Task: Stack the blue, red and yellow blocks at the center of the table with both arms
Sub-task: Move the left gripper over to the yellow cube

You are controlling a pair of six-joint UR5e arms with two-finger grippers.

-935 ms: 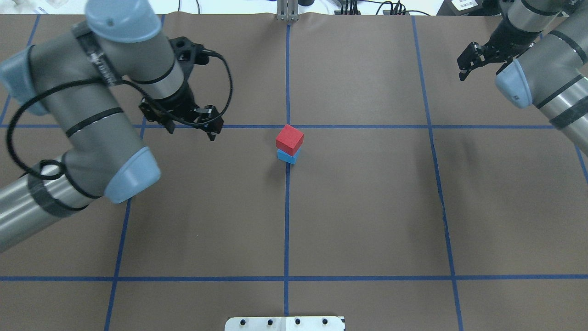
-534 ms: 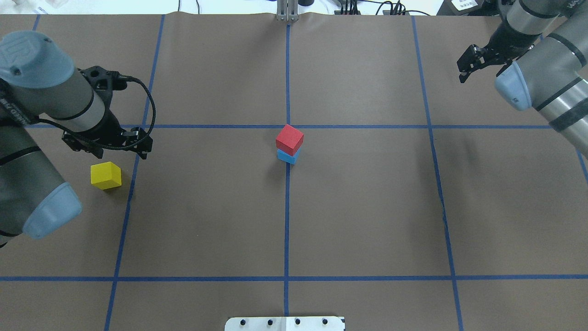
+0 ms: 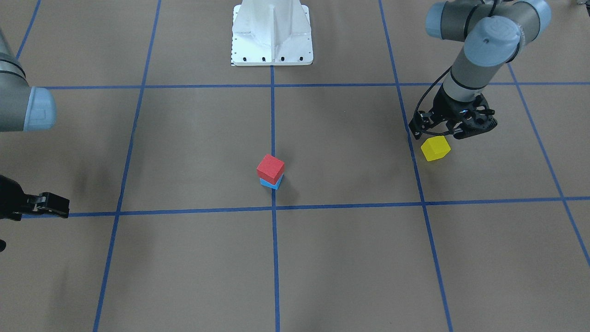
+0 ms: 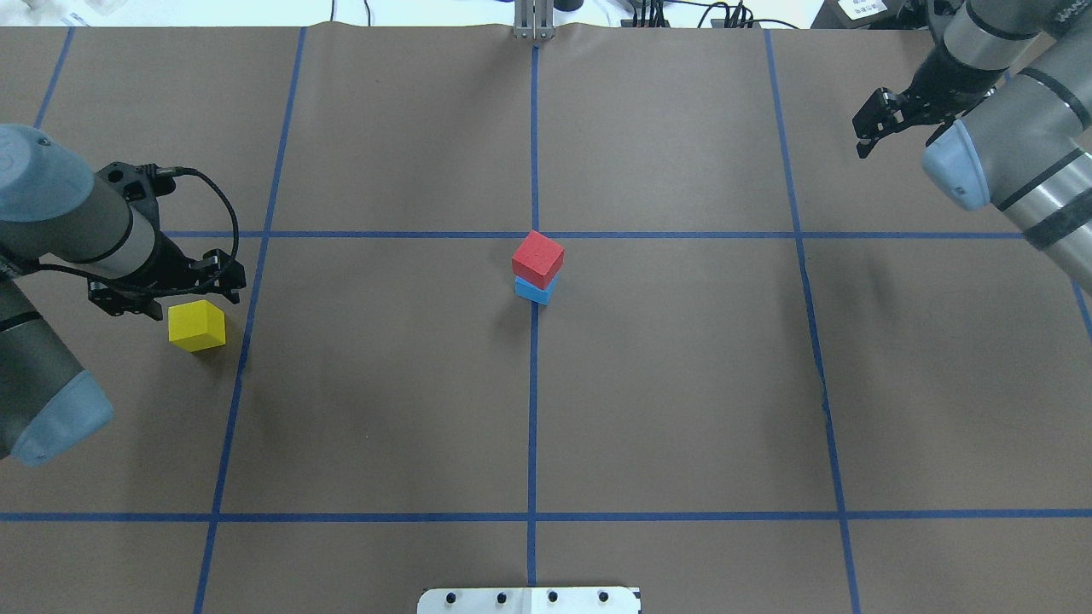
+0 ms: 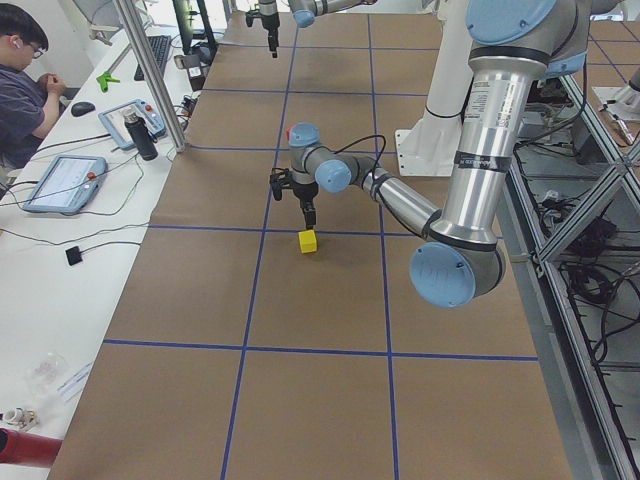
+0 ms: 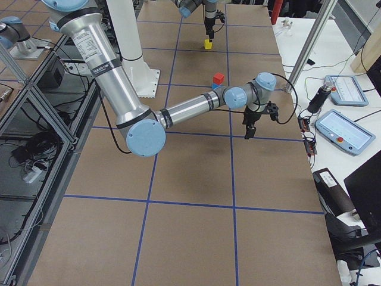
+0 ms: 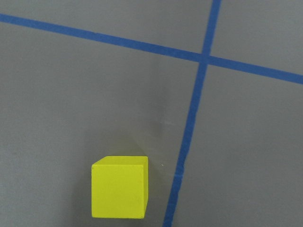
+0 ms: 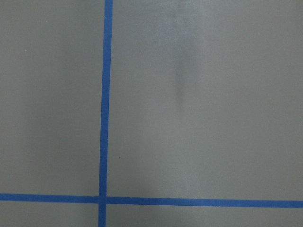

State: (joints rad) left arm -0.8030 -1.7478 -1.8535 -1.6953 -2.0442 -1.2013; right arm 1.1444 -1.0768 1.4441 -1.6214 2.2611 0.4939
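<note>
Brown paper tabletop point(image 4: 682, 384), blue tape grid point(image 4: 532, 426). At centre: red block point(image 4: 538, 258) sits on blue block point(image 4: 533, 292), the blue mostly hidden beneath it. Yellow block point(image 4: 197, 326) sits alone near the left edge. Left gripper point(image 3: 453, 130) is above it, fingers spread, empty. Right gripper point(image 4: 874, 128) is by the far right corner, open and empty.

red block point(image 4: 538, 256) atop blue block point(image 4: 534, 292), centre; yellow block point(image 4: 197, 326) apart

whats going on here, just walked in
A two-armed robot is stacking blocks. The red block already sits on the blue block at the centre of the table. The left gripper hovers open just above the yellow block, out at the side, not yet gripping it. The right gripper hangs far off, holding nothing.
</note>
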